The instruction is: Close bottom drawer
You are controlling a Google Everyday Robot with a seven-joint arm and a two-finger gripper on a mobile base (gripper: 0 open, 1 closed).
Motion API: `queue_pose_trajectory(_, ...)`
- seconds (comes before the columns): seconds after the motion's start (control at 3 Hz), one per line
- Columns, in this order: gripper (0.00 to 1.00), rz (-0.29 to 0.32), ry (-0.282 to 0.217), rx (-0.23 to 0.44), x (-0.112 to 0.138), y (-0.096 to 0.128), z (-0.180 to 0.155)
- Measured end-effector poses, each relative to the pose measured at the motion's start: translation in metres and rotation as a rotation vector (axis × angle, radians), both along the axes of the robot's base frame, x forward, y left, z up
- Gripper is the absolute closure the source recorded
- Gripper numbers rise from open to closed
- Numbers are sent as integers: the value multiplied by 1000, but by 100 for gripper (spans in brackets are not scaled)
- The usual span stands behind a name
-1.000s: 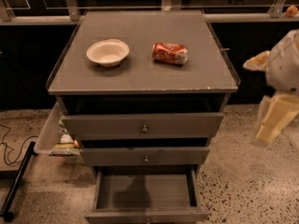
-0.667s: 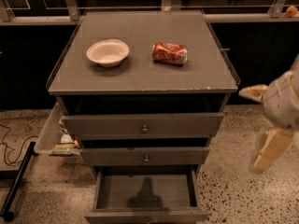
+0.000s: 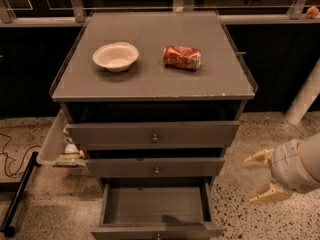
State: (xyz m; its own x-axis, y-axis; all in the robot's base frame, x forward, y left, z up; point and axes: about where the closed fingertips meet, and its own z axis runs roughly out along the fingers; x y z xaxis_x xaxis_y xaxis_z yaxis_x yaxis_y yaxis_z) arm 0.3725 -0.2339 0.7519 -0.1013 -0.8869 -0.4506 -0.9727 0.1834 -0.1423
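The bottom drawer point(image 3: 155, 205) of the grey cabinet point(image 3: 150, 86) is pulled out toward me, and its plain grey box is empty. Its front point(image 3: 125, 231) is cut by the lower edge of the view. The two drawers above, each with a small round knob, are pushed in. My gripper point(image 3: 261, 178) hangs low to the right of the cabinet, about level with the open drawer and apart from it. Its two pale fingers point(image 3: 258, 158) point left with a wide gap between them and hold nothing.
A white bowl point(image 3: 115, 55) and a red soda can point(image 3: 182, 57) lying on its side rest on the cabinet top. A clear plastic bin point(image 3: 52, 143) with clutter hangs at the cabinet's left side. A black cable point(image 3: 12, 159) lies on the speckled floor. A white post point(image 3: 305, 96) stands at the right.
My gripper has moved down and leftward at the right of the cabinet, from level with the top drawers to level with the bottom drawer. The drawer has not moved.
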Motion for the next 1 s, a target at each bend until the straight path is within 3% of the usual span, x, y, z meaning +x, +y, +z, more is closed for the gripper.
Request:
queue_pose_trajectory(0.67,89,9,-2,-2,0,0,-2)
queue_pose_trajectory(1.0,100,-24,68,58,1,6,-45)
